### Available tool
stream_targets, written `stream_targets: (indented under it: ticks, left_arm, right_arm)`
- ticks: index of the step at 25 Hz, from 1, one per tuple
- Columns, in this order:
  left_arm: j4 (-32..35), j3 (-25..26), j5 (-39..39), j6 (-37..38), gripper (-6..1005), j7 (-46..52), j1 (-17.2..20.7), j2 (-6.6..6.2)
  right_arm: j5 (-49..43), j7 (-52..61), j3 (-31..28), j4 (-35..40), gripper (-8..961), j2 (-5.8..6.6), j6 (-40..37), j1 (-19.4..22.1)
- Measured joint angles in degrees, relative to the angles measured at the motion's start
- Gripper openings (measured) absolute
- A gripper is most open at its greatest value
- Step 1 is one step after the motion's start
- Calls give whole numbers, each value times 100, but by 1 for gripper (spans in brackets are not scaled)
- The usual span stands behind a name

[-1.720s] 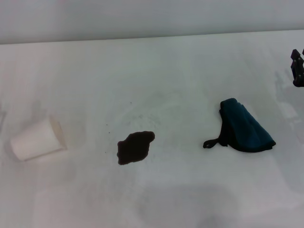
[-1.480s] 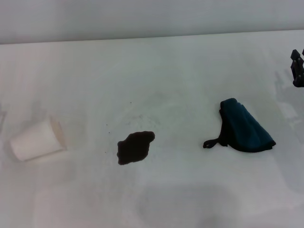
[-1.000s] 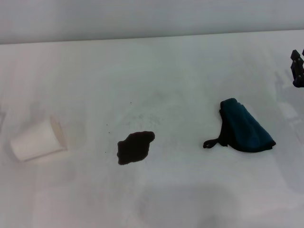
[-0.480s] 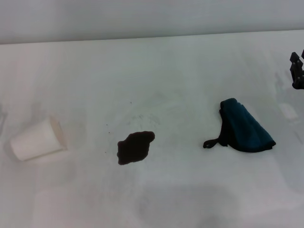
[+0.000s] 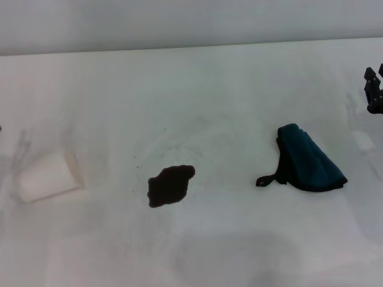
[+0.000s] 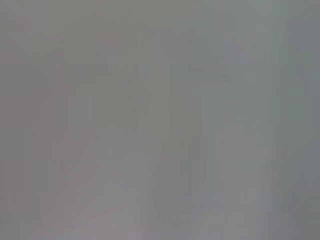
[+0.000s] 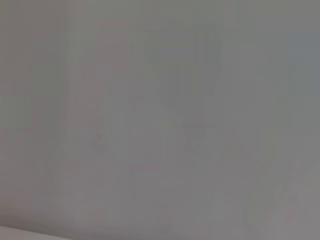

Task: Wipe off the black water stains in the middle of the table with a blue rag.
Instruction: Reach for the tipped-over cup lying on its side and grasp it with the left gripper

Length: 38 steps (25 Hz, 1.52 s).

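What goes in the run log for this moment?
stage: before pickup | blue rag: lying on table, untouched | black water stains: unwiped | right gripper: at table's right edge, apart from rag | left gripper: out of view

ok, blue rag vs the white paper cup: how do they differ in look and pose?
Colour: the blue rag is dark teal; the white paper cup nearly matches the table.
Form: the rag is a soft crumpled bundle with a thin black loop strap; the cup is rigid and lies tipped on its side.
Place: the rag lies right of the black water stains, the cup left.
Shared: both rest on the table, touched by neither hand.
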<state>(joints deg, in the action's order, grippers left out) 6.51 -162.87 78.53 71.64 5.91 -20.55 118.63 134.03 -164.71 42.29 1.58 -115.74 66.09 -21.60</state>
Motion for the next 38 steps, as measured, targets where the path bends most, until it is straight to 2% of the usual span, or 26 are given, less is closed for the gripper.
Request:
stream_targets:
  ticks: [3,6,9,11,13,14,15,18,24,28,31,34,38]
  left_arm:
    - [-340,1,-614,34,878,804,-95,-53]
    - [-953,1,-1333,235,878,2090,-278,-120]
    - [-1958,0,-2066,541,878,3529,-580,-130]
    - [-2766,-5,-2621,700,878,4342,-826,-80]
    - [-3441,-5,-3107,891,878,4986,-1050,-49]
    - [-3441,-5,-3107,891,878,4986,-1050,-49]
    - [-3985,-9,-3453,1154,879,5459,-1214,-44]
    - [-4627,-15,-3798,1645,879,6026,-1420,-77]
    - [-5963,-24,-4717,2655,880,6684,-1802,-249]
    - [-6732,-36,-5775,3265,880,6710,-2165,-431]
    - [-7097,-41,-6666,3427,879,6489,-2497,-538]
    - [-7416,-43,-7157,3457,880,6127,-2740,-517]
    - [-7781,-43,-7406,3441,880,5429,-3028,-275]
  right_arm:
    - [0,0,3,3,265,8,0,-5]
    - [0,0,5,7,265,8,-15,-39]
    - [0,0,7,9,266,8,-25,-58]
    - [0,0,7,14,266,7,-26,-64]
    - [0,0,7,17,266,7,-26,-70]
    - [0,0,7,18,266,4,-26,-76]
    - [0,0,7,18,266,2,-26,-77]
    - [0,0,7,15,266,0,-26,-79]
    - [0,6,7,14,265,-1,-19,-82]
    - [0,42,7,28,265,-2,14,-82]
    - [0,105,7,50,265,-1,17,-83]
    - [0,138,7,53,265,-1,18,-118]
    - [0,142,7,36,266,-5,-1,-188]
